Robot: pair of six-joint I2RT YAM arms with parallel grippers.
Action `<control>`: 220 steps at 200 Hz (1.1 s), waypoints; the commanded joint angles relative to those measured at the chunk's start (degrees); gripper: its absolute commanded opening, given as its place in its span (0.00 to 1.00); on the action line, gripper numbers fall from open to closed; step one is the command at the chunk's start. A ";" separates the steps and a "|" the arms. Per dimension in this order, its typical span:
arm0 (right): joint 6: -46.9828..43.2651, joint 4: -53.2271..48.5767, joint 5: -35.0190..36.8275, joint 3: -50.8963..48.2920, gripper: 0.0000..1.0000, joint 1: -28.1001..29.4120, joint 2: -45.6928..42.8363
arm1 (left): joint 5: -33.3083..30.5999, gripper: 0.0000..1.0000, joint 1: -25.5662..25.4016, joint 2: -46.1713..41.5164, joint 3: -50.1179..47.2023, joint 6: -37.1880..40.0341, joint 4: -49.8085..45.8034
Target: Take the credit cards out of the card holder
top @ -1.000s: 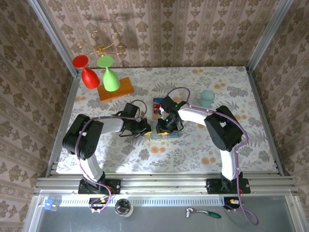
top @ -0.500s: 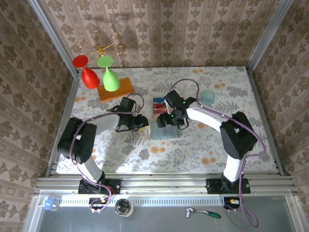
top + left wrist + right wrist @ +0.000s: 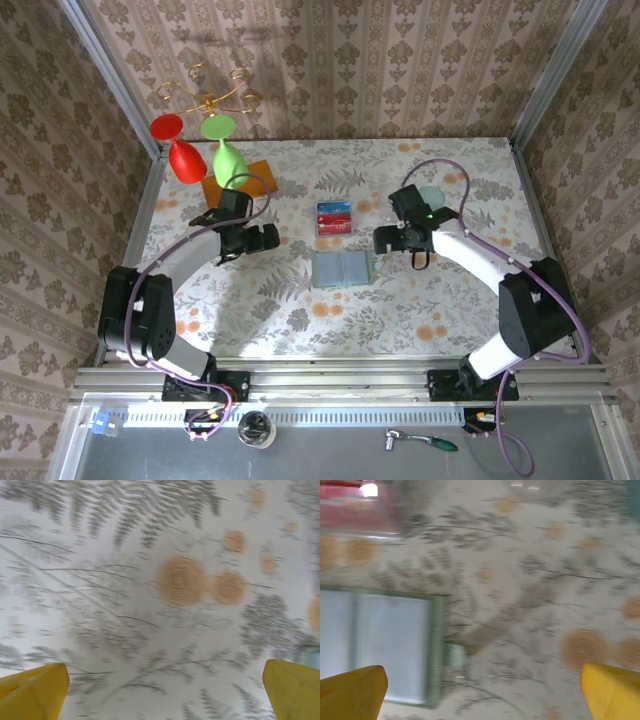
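Note:
The card holder (image 3: 342, 269) lies open and flat on the flowered table, pale green with greyish pockets. In the right wrist view the card holder (image 3: 385, 645) sits at lower left with its snap tab (image 3: 454, 655) pointing right. The credit cards (image 3: 334, 217), one red and one blue, lie on the table just behind it, and show as a blurred red patch (image 3: 355, 510) at top left. My left gripper (image 3: 271, 238) (image 3: 165, 695) is open over bare cloth, left of the holder. My right gripper (image 3: 382, 240) (image 3: 482, 692) is open, right of the holder, with nothing between its fingers.
An orange wooden block (image 3: 250, 185) stands at the back left, partly behind my left arm, with a red glass (image 3: 183, 152) and a green glass (image 3: 228, 155) hanging from a gold rack on the wall above it. A teal cup (image 3: 430, 197) peeks out behind my right arm. Patterned walls close in three sides.
Both grippers have opened and drawn away from the card holder, the left one to the left and back, the right one to the right. The holder lies uncovered on the table.

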 commanded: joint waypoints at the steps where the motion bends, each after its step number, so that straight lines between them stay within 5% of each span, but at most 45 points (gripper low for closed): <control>1: -4.96 9.90 9.16 -4.75 1.00 -1.88 -3.81 | -13.57 1.00 0.48 -2.91 -1.01 5.92 -0.20; 48: -18.48 34.69 11.94 -18.98 1.00 -5.68 -10.17 | -23.15 1.00 2.05 -8.85 -7.40 13.07 10.28; 102: -17.61 55.59 7.91 -25.57 1.00 -14.87 -4.38 | -28.29 1.00 5.81 -5.36 -10.95 22.38 25.09; 145: -16.80 63.93 4.31 -27.65 1.00 -16.86 -0.75 | -16.69 0.99 11.61 -3.11 -20.34 23.61 47.91; 177: -15.47 72.14 -0.24 -32.99 1.00 -19.03 -1.88 | -10.27 1.00 14.27 -4.58 -24.60 25.15 54.35; 220: -15.69 78.25 -4.24 -35.53 1.00 -20.26 0.08 | -9.37 1.00 15.84 -4.50 -31.88 28.57 71.52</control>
